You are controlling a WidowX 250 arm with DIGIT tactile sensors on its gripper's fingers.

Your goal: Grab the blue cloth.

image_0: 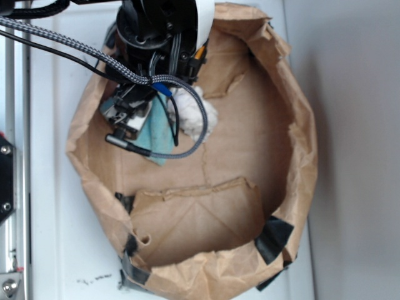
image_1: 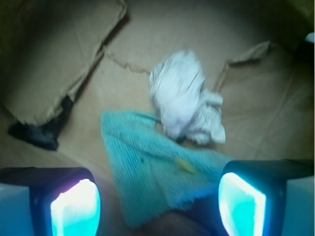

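**Blue cloth in paper-lined bin, jaws apart above it**

While the gripper (image_1: pixel 158 201) hangs over the bin floor, its 2 fingers (image_1: pixel 75 209) stand well apart in the wrist view, glowing cyan at the lower left and lower right, with nothing clamped between them.

Item 1: blue cloth (image_1: pixel 150 169). Teal terry, rumpled, lying flat on the brown paper floor, a small yellowish spot near its middle. Its lower part sits in the gap between the jaws; its right edge runs behind the right finger. No contact with either finger can be told.

Item 2: white paper ball (image_1: pixel 184 98). Crumpled, off-white, touching the cloth's upper right edge.

Item 3: brown paper liner (image_0: pixel 275 125). Torn in places, walls folded up around the floor, held with black tape (image_0: pixel 273 237) at the corners.

Item 4: white surface (image_0: pixel 56 206) under the bin, exterior view. The arm and its braided cable (image_0: pixel 187 147) cover most of the cloth there.
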